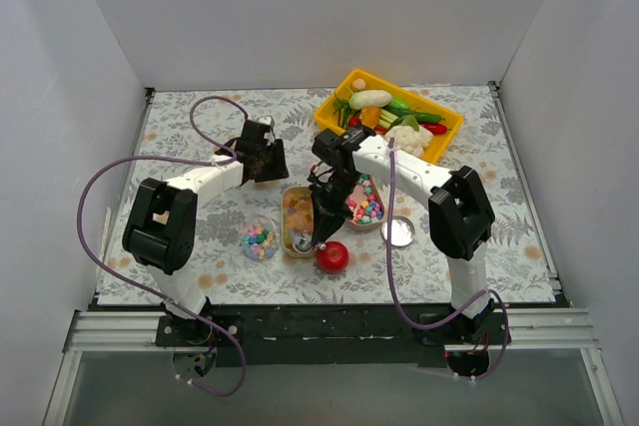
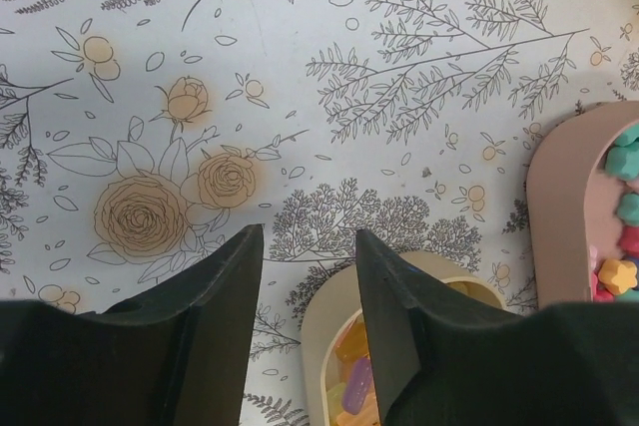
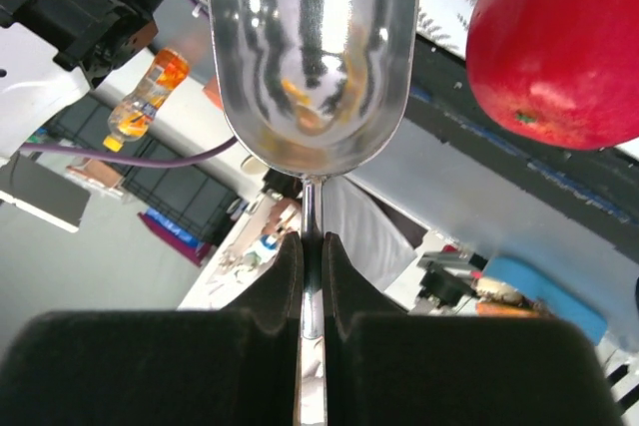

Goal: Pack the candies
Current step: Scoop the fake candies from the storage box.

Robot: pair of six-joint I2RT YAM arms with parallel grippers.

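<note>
The right gripper (image 3: 312,246) had its jaws pressed onto the thin handle of a metal scoop (image 3: 310,57). The scoop's bowl was cut off at the top of the frame, and the amber flecks inside might have been candy or reflection. Just beside the scoop sat the red fruit (image 3: 559,47). A bottle (image 3: 150,97) behind carried an orange label too blurred to read.

The left gripper (image 2: 308,238) hung over the floral cloth (image 2: 300,67), jaws spread and nothing between them. The candies (image 2: 351,391) lay in a beige oval tin (image 2: 318,321), half hidden behind one finger (image 2: 394,316). A pink dish (image 2: 564,216) was cropped at the right edge.
</note>
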